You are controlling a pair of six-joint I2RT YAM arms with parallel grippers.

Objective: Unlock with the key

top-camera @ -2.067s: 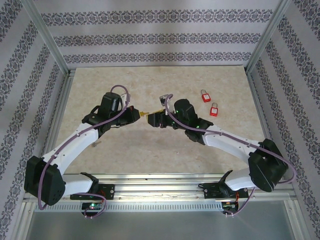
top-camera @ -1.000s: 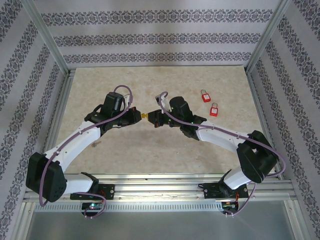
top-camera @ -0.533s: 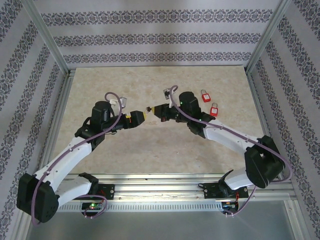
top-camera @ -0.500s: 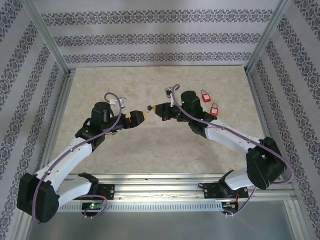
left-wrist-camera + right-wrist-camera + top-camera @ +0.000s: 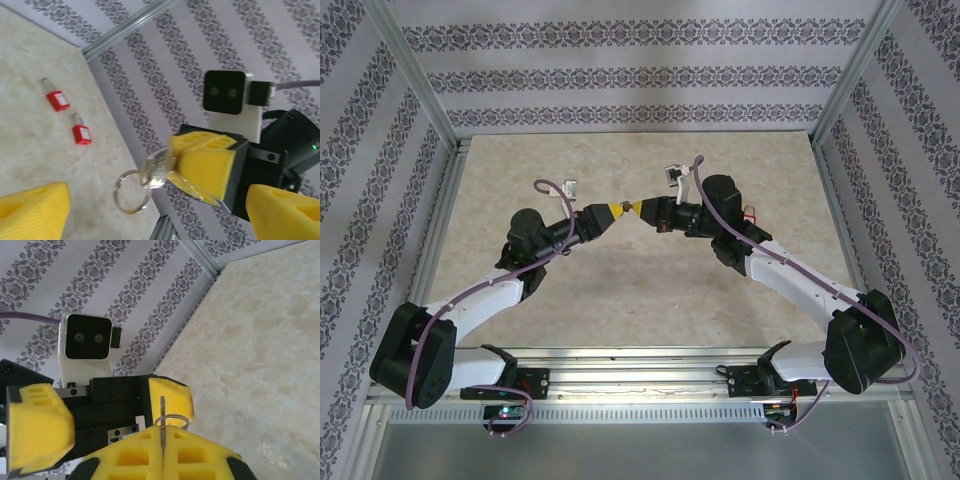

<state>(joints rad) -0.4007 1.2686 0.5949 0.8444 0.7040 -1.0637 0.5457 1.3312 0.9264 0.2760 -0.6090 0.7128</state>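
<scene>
My closed right end effector [image 5: 640, 207] gripped the key [image 5: 156, 169], its ring [image 5: 131, 191] offered between the spread-open fingers of my left end effector [image 5: 609, 212], likely for a handover, well apart from the red padlocks [image 5: 56, 98] on the bench [image 5: 620, 300].

White links [image 5: 470, 300], black joints [image 5: 865, 345], purple cables [image 5: 25, 316]; yellow ribbed pads [image 5: 205, 165] on left hand [image 5: 612, 211] and right hand [image 5: 640, 208].

Left gripper [image 5: 605, 213] and right gripper [image 5: 640, 208] tip to tip above mid-table [image 5: 620, 300]. Key [image 5: 156, 167] in right gripper, in line with left gripper's gap. Padlock [image 5: 56, 98] and second padlock [image 5: 80, 132] on table to the right, near each other
</scene>
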